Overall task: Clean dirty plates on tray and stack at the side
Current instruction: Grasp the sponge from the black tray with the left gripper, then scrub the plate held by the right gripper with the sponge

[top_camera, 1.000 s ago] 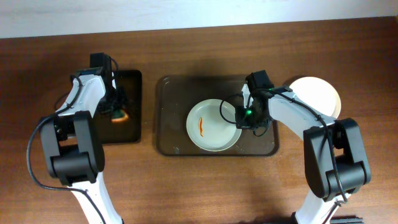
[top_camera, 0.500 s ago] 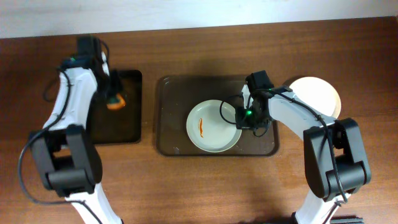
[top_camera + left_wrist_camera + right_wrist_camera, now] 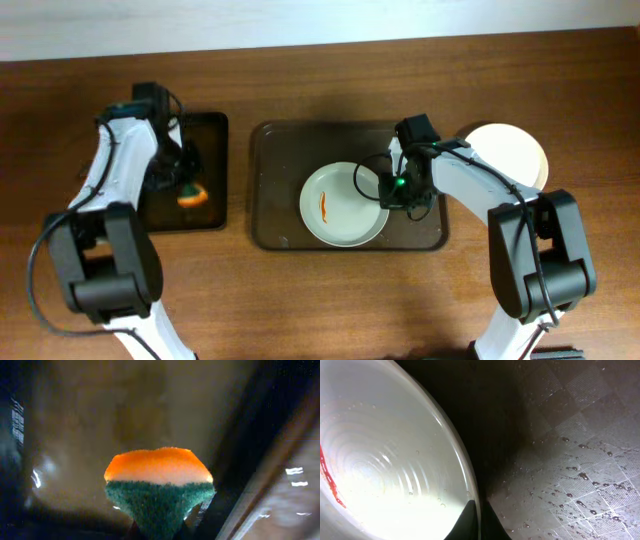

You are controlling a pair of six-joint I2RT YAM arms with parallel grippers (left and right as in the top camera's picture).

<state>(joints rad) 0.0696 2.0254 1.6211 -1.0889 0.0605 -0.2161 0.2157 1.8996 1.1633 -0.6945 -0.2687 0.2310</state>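
Observation:
A white plate [image 3: 343,203] with an orange-red smear [image 3: 324,204] lies in the dark brown tray [image 3: 275,185]. My right gripper [image 3: 386,192] is shut on that plate's right rim; the right wrist view shows the rim [image 3: 465,467] pinched between the fingers [image 3: 479,522], and the smear [image 3: 329,482] at the left edge. A clean white plate [image 3: 515,152] lies on the table right of the tray, partly under my right arm. My left gripper [image 3: 185,185] is shut on an orange-and-green sponge [image 3: 192,196] over the small black tray [image 3: 212,135]. The sponge [image 3: 159,485] shows in the lower middle of the left wrist view.
The small black tray stands left of the brown tray with a narrow gap of wooden table [image 3: 320,300] between them. The brown tray floor [image 3: 580,450] is wet with droplets. A pale wall edge runs along the back of the table.
My left arm swung back and forth over the black tray with the sponge; the sponge now sits lower on the tray than half a second ago. The right arm and plate have not moved.

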